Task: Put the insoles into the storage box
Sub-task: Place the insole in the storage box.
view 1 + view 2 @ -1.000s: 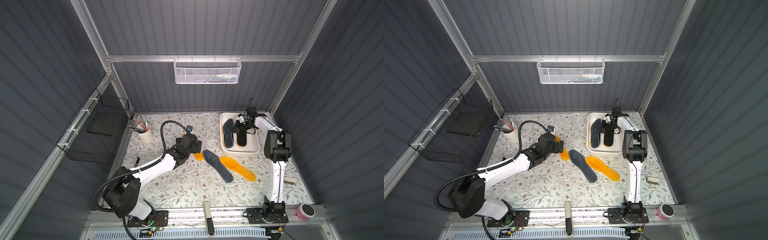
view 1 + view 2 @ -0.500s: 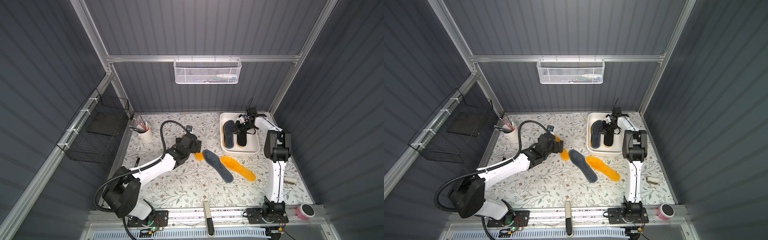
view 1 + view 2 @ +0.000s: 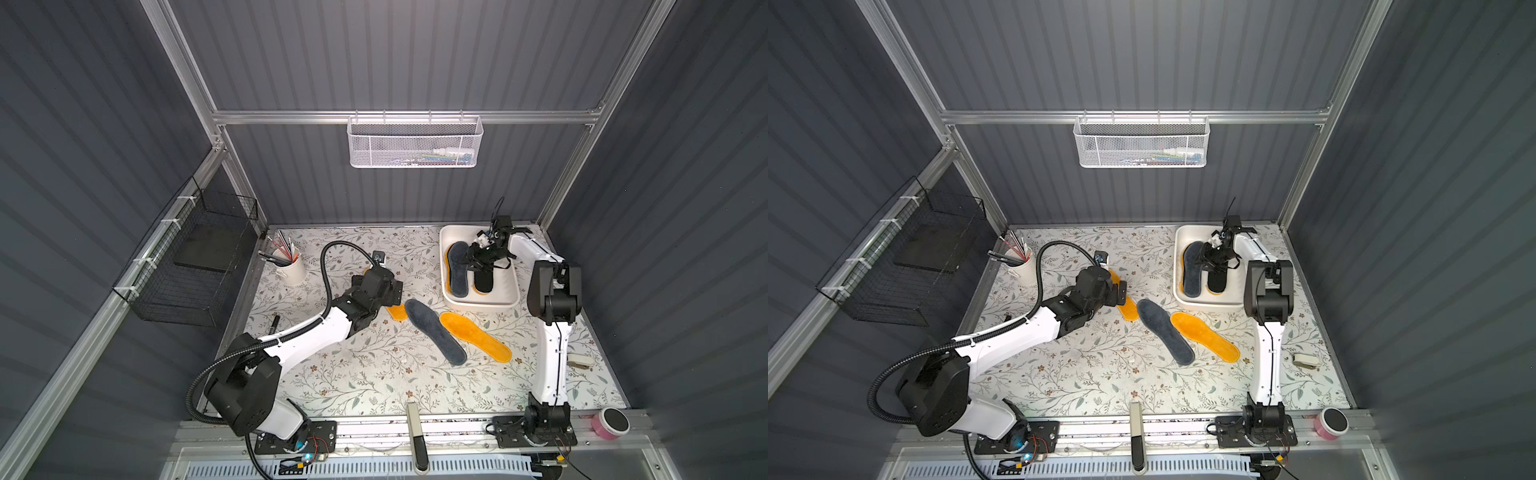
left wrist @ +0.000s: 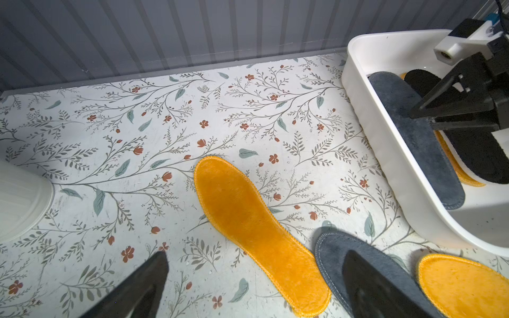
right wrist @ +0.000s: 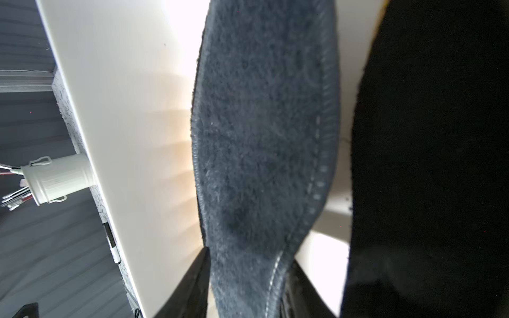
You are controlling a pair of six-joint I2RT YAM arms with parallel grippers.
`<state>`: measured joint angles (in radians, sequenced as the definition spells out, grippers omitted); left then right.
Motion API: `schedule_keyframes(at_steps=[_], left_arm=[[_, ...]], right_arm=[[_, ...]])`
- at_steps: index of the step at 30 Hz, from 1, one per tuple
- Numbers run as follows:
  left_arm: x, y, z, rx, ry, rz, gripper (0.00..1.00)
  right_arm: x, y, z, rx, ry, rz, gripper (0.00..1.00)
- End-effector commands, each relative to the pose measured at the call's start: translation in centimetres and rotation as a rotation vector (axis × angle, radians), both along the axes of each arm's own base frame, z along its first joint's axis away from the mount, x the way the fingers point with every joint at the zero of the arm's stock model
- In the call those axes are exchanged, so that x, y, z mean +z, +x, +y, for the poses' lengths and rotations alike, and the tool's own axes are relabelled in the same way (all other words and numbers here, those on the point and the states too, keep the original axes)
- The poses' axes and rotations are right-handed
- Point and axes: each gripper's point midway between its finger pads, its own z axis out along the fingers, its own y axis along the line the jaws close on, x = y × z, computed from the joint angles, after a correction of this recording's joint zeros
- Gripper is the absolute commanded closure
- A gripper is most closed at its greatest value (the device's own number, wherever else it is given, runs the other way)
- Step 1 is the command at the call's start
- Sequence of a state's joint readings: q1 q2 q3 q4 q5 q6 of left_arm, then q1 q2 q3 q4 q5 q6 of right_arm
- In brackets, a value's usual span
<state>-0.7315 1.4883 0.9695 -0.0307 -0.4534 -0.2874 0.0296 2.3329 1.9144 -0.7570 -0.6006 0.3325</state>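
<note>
Counter [image 3: 365, 374]: loose grey insole [image 3: 434, 332] at centre, orange insole [image 3: 475, 337] at 3 o'clock.
Left hand [image 4: 256, 258]: wide open, hovering over a second orange insole [image 4: 248, 220] at 10 o'clock.
Right hand [image 4: 421, 119]: jaws just parted, letting go of the boxed grey insole [image 5: 261, 137], which lies in the box [image 3: 478, 302] at 1 o'clock.
Meaning: that one looks stored; three remain on the counter.
</note>
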Motion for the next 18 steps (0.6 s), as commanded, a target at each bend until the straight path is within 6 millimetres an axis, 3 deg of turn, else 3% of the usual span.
schedule_keyframes(at_steps=[1,8,18], left_arm=[[0.85,-0.06,0.51,0.008,0.002,-0.016,0.0],[0.8,-0.11,0.57,0.007,0.002,-0.016,0.0],[0.81,-0.08,0.71,0.011,0.003,-0.017,0.0]], right_arm=[[2.07,0.02,0.28,0.011,-0.038,-0.028,0.56],[2.63,0.01,0.2,0.007,-0.095,-0.027,0.51],[1.69,0.08,-0.26,0.002,-0.142,0.007,0.48]])
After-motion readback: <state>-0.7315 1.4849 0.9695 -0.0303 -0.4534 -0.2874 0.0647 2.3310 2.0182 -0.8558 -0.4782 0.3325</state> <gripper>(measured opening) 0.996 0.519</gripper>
